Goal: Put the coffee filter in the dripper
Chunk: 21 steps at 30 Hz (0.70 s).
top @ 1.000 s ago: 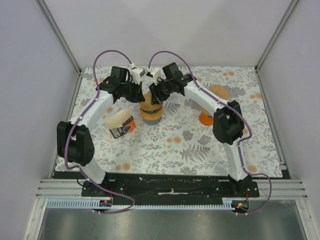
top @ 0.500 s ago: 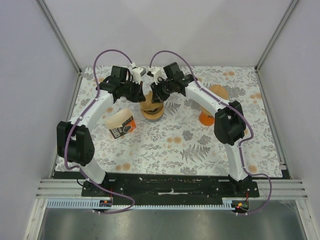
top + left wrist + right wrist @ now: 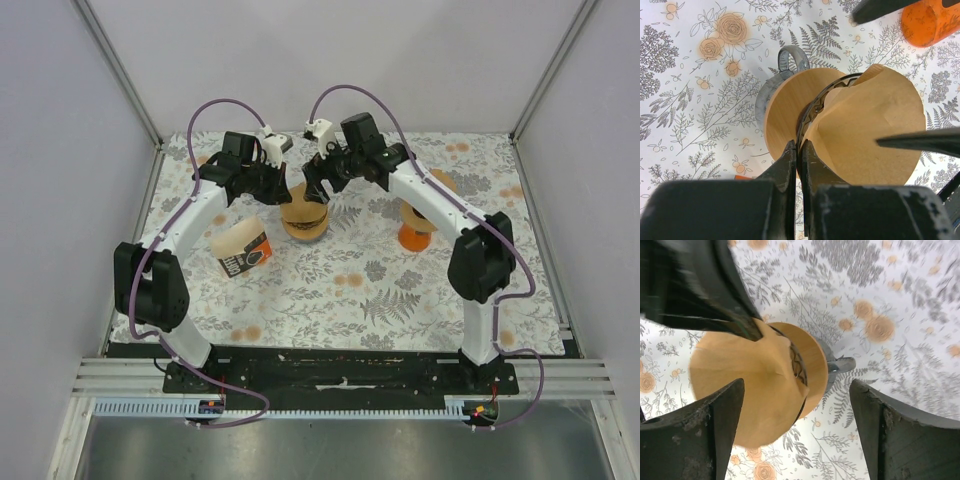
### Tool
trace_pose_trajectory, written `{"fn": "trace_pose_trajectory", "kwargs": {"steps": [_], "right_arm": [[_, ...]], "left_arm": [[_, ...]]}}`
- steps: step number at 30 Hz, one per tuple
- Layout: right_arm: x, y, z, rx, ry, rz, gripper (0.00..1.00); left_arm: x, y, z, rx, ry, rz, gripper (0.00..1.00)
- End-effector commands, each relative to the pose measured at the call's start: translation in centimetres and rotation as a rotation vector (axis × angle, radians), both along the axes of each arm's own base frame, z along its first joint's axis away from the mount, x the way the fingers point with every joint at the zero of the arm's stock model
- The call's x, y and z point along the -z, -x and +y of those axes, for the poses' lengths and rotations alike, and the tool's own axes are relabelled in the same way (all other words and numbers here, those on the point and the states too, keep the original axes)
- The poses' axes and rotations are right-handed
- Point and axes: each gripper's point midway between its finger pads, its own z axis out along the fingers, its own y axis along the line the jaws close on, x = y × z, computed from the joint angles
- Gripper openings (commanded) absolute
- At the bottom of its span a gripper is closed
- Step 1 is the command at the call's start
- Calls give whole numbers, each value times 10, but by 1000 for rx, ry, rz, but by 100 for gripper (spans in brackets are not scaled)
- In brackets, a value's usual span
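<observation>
Filter (image 3: 750, 365) beneath wide-spread right gripper (image 3: 796, 390)

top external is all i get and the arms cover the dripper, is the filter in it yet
Observer: The left wrist view shows the filter sitting as an open paper cone inside the dripper, with one edge standing a little proud.
Operator: is the left one holding anything
Observer: Yes, the left gripper has its jaws shut on the dripper's rim, right at the filter's edge.
Operator: and the right
Observer: The right gripper hangs over the filter with its jaws wide open, one on each side, gripping nothing.
</observation>
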Motion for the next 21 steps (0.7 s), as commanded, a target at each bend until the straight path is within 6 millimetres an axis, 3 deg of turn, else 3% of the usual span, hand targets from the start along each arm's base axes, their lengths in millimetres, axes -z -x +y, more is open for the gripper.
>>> {"fn": "trace_pose_trajectory", "kwargs": {"steps": [1, 4, 6, 11, 16, 21], "right_arm": [[-76, 12, -2, -95, -91, -222, 93], [-78, 27, -1, -219, -106, -316, 91], [-78, 53, 2, -393, -138, -398, 90], [-43, 98, 4, -768, -51, -711, 92], [-10, 83, 11, -794, 150, -677, 93], [14, 69, 13, -799, 276, -649, 87]], "left_arm": [[19, 10, 4, 28, -58, 50, 2], [21, 10, 4, 28, -58, 59, 2], [22, 10, 4, 26, -61, 64, 2], [24, 11, 4, 24, -60, 78, 2], [25, 11, 3, 23, -64, 95, 4], [29, 12, 4, 23, -70, 118, 6]]}}
